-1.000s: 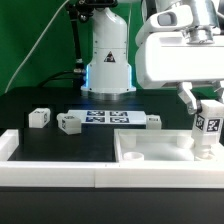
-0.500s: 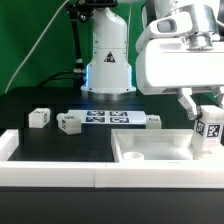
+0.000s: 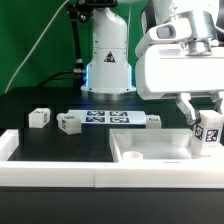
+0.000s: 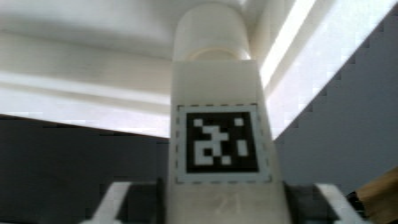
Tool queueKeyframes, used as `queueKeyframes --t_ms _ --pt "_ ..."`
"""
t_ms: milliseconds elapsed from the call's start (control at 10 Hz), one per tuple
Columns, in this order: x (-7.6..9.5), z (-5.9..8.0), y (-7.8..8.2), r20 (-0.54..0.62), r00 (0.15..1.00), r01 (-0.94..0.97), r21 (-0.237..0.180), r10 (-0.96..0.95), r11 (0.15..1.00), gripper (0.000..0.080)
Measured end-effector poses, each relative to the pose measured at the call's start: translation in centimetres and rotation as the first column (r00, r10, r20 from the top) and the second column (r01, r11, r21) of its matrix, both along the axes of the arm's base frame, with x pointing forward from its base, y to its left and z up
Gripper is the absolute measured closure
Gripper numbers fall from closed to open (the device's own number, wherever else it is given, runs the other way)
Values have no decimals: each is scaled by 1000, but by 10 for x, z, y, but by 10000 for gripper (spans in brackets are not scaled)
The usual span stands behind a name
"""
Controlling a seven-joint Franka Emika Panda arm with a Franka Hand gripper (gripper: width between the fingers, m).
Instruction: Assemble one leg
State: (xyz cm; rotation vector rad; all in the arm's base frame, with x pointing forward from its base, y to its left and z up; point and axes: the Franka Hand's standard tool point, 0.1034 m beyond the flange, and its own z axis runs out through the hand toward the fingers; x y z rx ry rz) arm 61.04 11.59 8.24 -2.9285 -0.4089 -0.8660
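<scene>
Exterior view findings: a white Franka gripper is seen at the exterior view's right. One leg is pinched between its two fingers. The leg is a small white plastic post of rectangular section, held roughly upright. A black-and-white square fiducial tag is carried on the face turned to the camera. The leg is held over the near right corner of a large flat white tray-shaped part. This part has a raised rim and a smooth matt surface. It cannot be told whether the leg's lower end touches the tray.

Three loose posts of the same kind are noted on the black table. Between them, the thin flat marker board is laid with its row of tags. A low white border is seen along the table's front edge. The arm's rounded white base is seen behind the board, against a green backdrop.

Wrist view findings: the leg is shown lengthwise, smooth and glossy, with a rounded far end. Its tag is sharp-edged and printed on a flat face. The gripper is closed on the leg, with a pale finger pressed to each side. The tray's white rim is blurred behind it.
</scene>
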Motion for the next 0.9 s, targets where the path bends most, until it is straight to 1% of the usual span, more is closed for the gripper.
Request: queueKeyframes --t_ms 100,200,300,600,700,900 --pt "0 0 0 0 1000 0 0 0 1000 424" --pt "0 0 0 0 1000 0 0 0 1000 239" --pt "0 0 0 0 1000 0 0 0 1000 167" --pt "0 0 0 0 1000 0 0 0 1000 151" --pt "0 2 -2 -9 1000 0 -1 0 1000 151" --pt "4 24 -9 -26 1000 2 -3 -2 1000 150"
